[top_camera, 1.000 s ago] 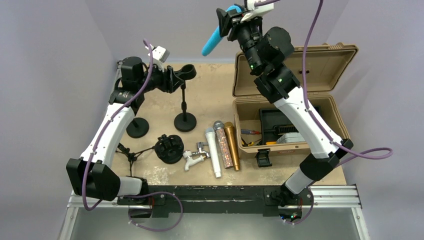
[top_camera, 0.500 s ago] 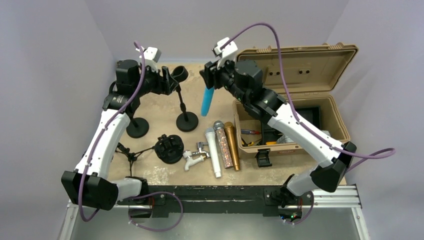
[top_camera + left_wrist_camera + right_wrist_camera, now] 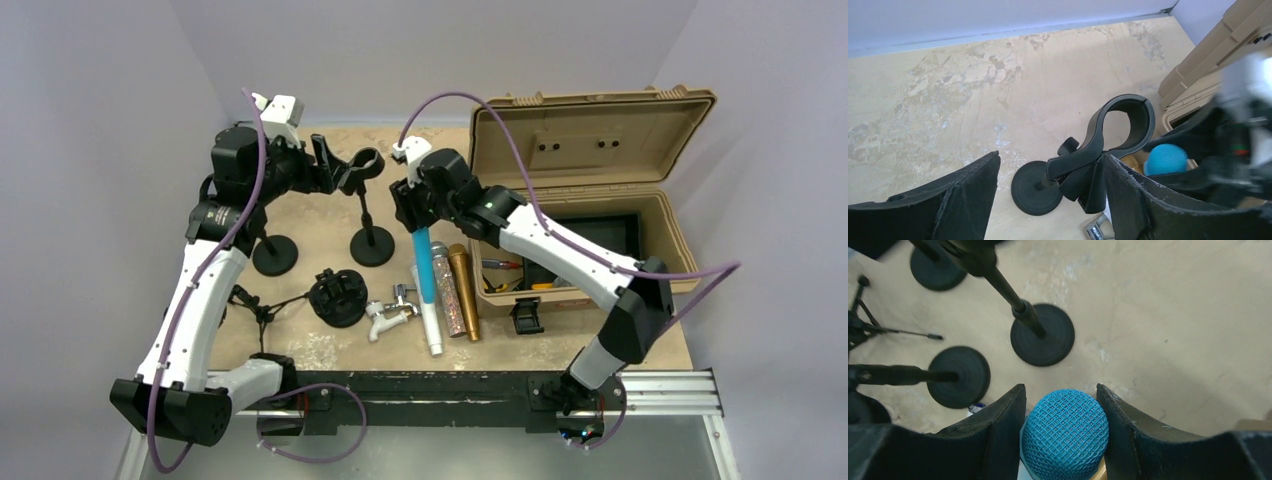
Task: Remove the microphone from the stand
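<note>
Microphone, blue mesh head tight between right fingers in wrist view (left fingers spread wide, near stand clip)

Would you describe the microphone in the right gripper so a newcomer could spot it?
Left of the open tan case lies a row of microphones. There the right gripper holds the blue microphone, the only turquoise one among white, glittery and gold.

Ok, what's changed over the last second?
The right gripper swung the blue microphone down from high over the far edge to the microphones lying by the case. The left gripper opened off the empty stand clip. The stand bases and case stayed put.
</note>
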Controlling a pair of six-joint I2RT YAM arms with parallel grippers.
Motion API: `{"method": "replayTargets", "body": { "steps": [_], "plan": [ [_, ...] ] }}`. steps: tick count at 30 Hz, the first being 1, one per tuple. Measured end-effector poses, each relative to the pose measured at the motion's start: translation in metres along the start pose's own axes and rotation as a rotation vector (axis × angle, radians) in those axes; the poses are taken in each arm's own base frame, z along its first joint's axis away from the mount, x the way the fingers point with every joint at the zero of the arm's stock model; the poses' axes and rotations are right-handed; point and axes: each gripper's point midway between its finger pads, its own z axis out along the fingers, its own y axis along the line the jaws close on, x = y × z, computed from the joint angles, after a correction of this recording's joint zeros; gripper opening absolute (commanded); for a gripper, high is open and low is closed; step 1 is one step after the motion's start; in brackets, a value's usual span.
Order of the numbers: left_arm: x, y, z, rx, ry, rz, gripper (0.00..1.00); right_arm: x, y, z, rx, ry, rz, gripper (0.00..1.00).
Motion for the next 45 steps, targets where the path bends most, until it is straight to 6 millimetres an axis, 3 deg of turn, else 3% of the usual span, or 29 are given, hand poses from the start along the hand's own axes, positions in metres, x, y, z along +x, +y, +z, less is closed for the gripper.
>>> {"method": "replayTargets", "body": {
  "steps": [5,10,17,32,45],
  "plan": [
    [-0.007,-0.004,-0.009,0.0,-0.028,-0.003,0.73,0.053,0.003,0.029,-0.01,0.176,0.011,0.0],
    [-0.009,-0.003,-0.012,-0.01,-0.039,-0.004,0.72,0.085,0.0,0.041,0.012,0.279,0.013,0.0],
    [-0.008,-0.002,-0.013,-0.017,-0.042,-0.003,0.72,0.098,-0.004,0.046,0.034,0.314,0.014,0.01],
    [-0.003,-0.006,-0.009,-0.039,-0.032,0.033,0.72,0.138,-0.019,0.09,0.135,0.302,0.047,0.35],
    [0.004,-0.002,-0.01,-0.067,-0.028,0.044,0.74,0.158,-0.028,0.095,0.171,0.296,0.037,0.64]
  ]
}}
